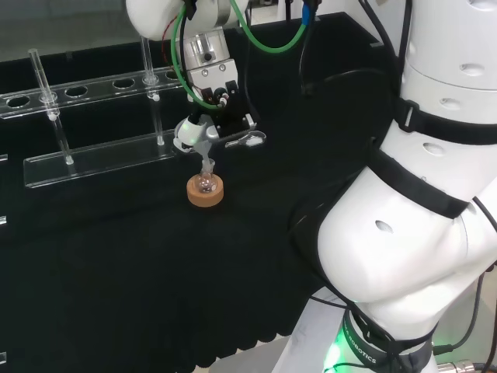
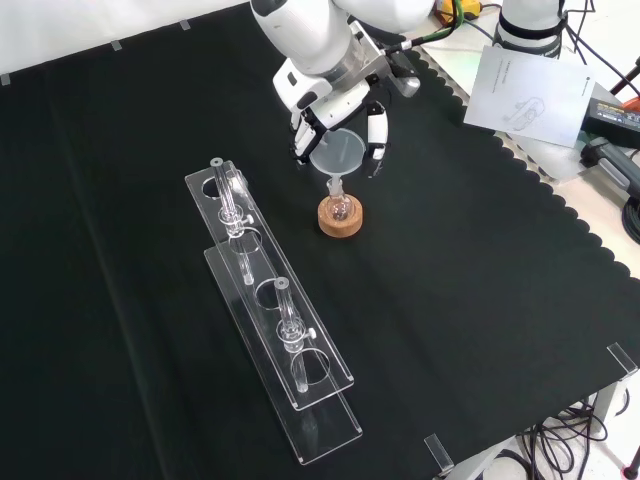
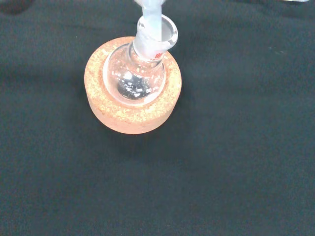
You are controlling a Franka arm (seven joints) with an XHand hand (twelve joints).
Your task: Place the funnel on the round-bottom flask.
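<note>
where front view shows fingers (image 2: pixel 376 128) clamped on funnel (image 2: pixel 338 153); wrist view shows stem in flask (image 3: pixel 140 69) neck

Matt black cloth (image 2: pixel 480 300) over the bench, finely woven; rough, grainy cork for the stand (image 3: pixel 130 118); clear, glossy glass for the round-bottom flask (image 3: pixel 135 78); translucent, smooth plastic by the look of the funnel (image 2: pixel 338 155); clear glossy acrylic for the rack (image 2: pixel 270 320); glossy white and black shells on the hand (image 2: pixel 372 125)
</note>
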